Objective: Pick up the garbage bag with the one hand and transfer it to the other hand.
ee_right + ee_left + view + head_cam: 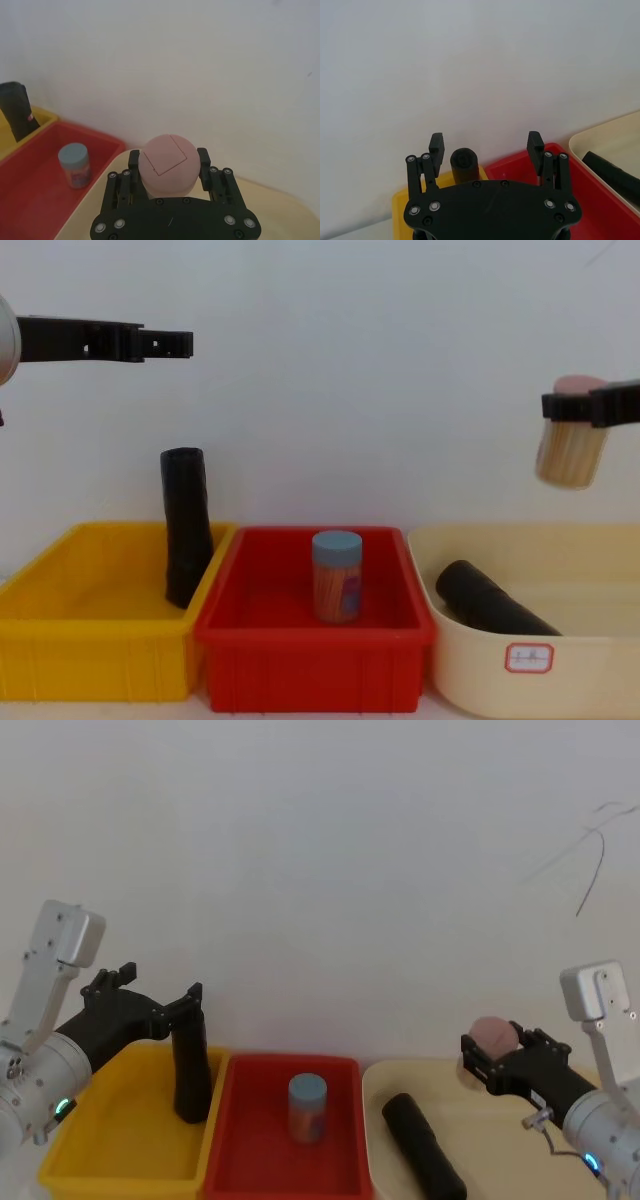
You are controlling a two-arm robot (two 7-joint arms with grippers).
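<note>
The garbage bag (190, 1070) is a black roll standing nearly upright in the yellow bin (120, 1170), leaning on the wall next to the red bin. It also shows in the chest view (186, 530) and both wrist views (464, 162) (17, 107). My left gripper (160, 982), on the green-lit arm, hovers open well above the roll's top, clear of it (165, 342) (485, 142). My right gripper (493, 1046), on the blue-lit arm, hangs over the beige bin, shut on a pink-lidded jar (570, 450) of pale sticks (167, 162).
A second black roll (425, 1147) lies in the beige bin (600, 660) under the right gripper. A blue-lidded jar (336, 577) stands in the red bin (310, 640) in the middle. A white wall is close behind the bins.
</note>
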